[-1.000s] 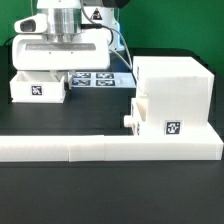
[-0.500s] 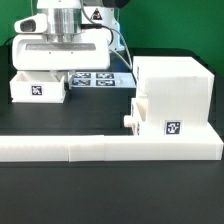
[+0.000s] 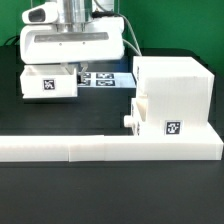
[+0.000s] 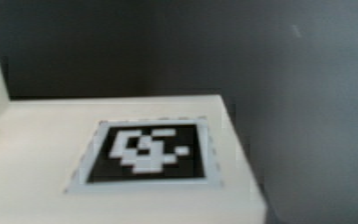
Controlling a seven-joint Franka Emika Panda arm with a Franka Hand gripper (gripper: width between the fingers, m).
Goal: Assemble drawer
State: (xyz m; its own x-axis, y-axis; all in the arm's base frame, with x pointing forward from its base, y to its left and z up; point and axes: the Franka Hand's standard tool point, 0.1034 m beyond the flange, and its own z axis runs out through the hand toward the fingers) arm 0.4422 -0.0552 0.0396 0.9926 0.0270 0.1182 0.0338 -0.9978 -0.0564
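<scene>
A: Where is the drawer sitting?

B: The housing point(image 3: 172, 95) is standing at about 3 o'clock on the black surface point(image 3: 60, 120), its tagged face turned toward the camera. One tray point(image 3: 148, 117) is sitting pushed into its lower part, with the knob point(image 3: 129, 120) poking out toward 9 o'clock. A second tray point(image 3: 49, 83) is showing at about 10 o'clock, right under the arm.

A: And the claw?

B: It is hanging over that second tray, and the fingers are nearly together, clamped on the tray's right wall.

A: What is the wrist view giving?

B: A white face carrying a black-and-white tag point(image 4: 151, 152), blurred, filling the lower left of the picture.

A: Anything else around?

B: The long low wall point(image 3: 100, 150) is running along 6 o'clock, touching the housing's base, and the marker board point(image 3: 100, 76) is lying flat at 12 o'clock, between the second tray and the housing.
</scene>
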